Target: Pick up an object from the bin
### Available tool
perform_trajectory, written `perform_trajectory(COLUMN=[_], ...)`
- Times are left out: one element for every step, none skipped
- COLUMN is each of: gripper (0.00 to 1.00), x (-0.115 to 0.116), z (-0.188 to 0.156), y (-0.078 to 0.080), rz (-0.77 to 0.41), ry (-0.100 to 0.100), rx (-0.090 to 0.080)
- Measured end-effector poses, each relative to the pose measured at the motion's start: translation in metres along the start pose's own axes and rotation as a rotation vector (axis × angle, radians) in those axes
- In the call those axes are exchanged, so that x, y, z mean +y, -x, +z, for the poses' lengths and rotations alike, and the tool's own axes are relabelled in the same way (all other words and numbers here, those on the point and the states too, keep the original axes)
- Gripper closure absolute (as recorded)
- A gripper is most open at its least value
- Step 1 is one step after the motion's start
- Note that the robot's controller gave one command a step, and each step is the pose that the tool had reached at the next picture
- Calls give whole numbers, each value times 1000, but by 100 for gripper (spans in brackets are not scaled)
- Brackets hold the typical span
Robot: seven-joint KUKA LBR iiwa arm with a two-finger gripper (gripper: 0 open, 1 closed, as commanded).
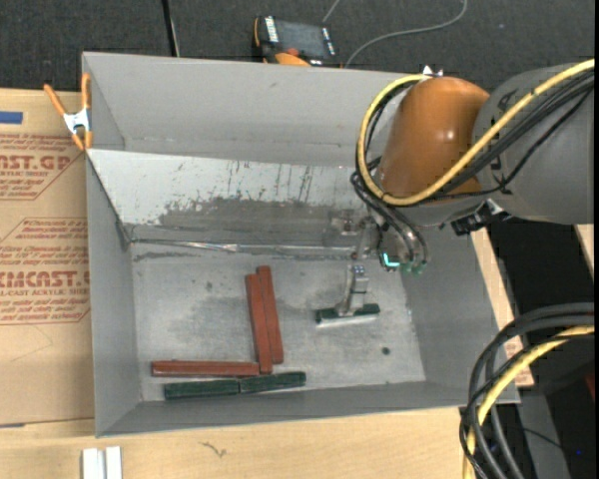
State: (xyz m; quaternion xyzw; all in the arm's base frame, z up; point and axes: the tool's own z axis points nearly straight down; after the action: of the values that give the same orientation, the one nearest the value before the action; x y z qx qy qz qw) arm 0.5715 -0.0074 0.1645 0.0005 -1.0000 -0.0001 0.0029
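The bench (309, 447) of pale wood carries the grey metal bin (180, 118), whose sloped walls run down to a scuffed, flat floor. The arm (539, 158) reaches in from the right over the bin's right wall, with an orange cover (429, 138) on its wrist and yellow-and-black cables looped around it.

On the floor, left of middle, a long red-brown stick (265, 317) lies nearly upright in the view, tilted a little. It may be two sticks pressed side by side, though the view is too coarse to be sure. Its lower end meets a second red-brown stick (205, 368), which lies flat along the near side and runs off to the left. Just below that one, two dark green sticks (202, 390) lie end to end by the near wall, and the right one rises slightly toward the right.

Well apart from these, on the right half of the floor, lies a short dark green bar (346, 314), nearly level. The gripper (358, 302) hangs straight down over the right part of this bar, at or just above it. Whether the gripper is wide or narrow cannot be told, nor whether it has the bar.
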Motion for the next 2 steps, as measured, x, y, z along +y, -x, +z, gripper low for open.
perform_trajectory(gripper=[0, 100], x=[-46, -45], z=[98, 95], y=[-17, -15], rz=[-186, -187], ry=[0, 0], rx=[-1, -6])
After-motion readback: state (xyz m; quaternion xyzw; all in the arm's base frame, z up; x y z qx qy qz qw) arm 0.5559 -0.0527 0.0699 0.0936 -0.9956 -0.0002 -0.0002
